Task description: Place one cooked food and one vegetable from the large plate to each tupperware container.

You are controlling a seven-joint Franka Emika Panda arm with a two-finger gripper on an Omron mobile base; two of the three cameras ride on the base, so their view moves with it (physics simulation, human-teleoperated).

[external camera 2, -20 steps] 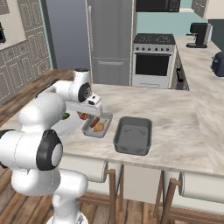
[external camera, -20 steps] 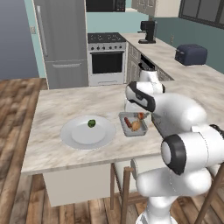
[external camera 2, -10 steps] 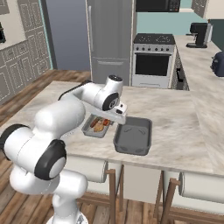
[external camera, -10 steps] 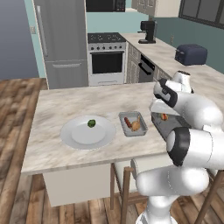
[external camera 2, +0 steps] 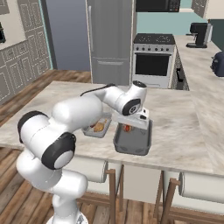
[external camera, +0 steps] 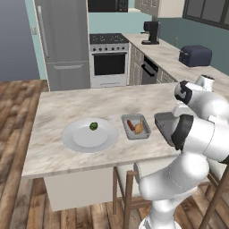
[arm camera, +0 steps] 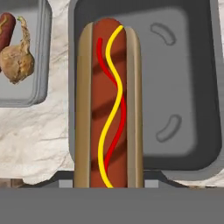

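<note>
The claw (external camera 2: 127, 127) hangs over the darker tray (external camera 2: 133, 142), closed around the hot dog (arm camera: 108, 105), which shows in the right base view as a small red-orange spot just under the wrist. Through the hand camera the hot dog stands long and upright from 6 to 12 o'clock, its bun halves on both sides and yellow and red wavy lines of sauce along the sausage. It covers the left part of the darker tray (arm camera: 183, 87); whether it touches the tray floor cannot be told. The fingertips themselves show at the bottom edge, one on each side of the bun.

At 10 o'clock in the hand view lies the lighter tray (arm camera: 26, 94), holding the tan onion (arm camera: 17, 61) with its thin stalk pointing up, and beside it at the edge of the frame the end of the reddish-brown sausage (arm camera: 6, 27).

In the left base view, the large plate (external camera: 71, 138) rests on the marbled tabletop (external camera: 58, 107) at about 9 o'clock from the lighter tray (external camera: 136, 126). The small dark-green vegetable (external camera: 93, 126) sits on the plate, toward its far side. The lighter tray lies just beside the plate and carries the sausage (external camera: 130, 125) and the onion (external camera: 139, 128), side by side. The darker tray (external camera: 163, 123) lies at 3 o'clock from the lighter one, partly covered by the robot's arm.
</note>
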